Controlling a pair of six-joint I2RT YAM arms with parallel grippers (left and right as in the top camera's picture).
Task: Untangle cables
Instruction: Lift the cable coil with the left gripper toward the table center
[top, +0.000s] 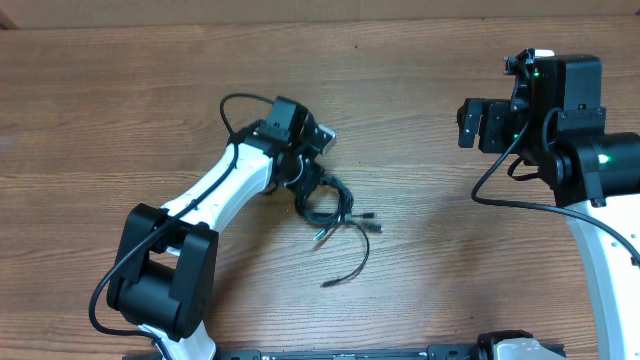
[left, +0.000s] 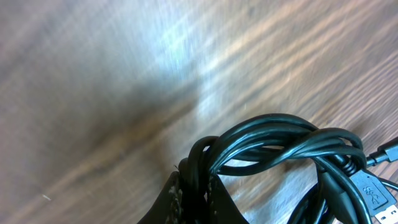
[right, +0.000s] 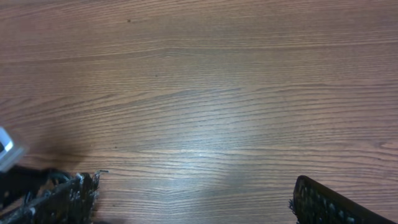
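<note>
The cables (top: 335, 212) are thin black cords bundled in a small coil at the table's middle, with plug ends and one loose tail (top: 352, 268) trailing toward the front. My left gripper (top: 307, 185) is at the coil's left edge, shut on the cords. In the left wrist view the black cables (left: 280, 146) loop out from between my left fingertips (left: 198, 186), which pinch several strands. A plug end (left: 373, 196) shows at the right. My right gripper (top: 478, 124) hangs over bare wood at the far right, open and empty; its fingers (right: 196, 202) are spread wide.
The wooden table (top: 120, 110) fills the view. The thicker black wires (top: 235, 105) run along the white left arm, and another wire (top: 500, 190) hangs from the right arm.
</note>
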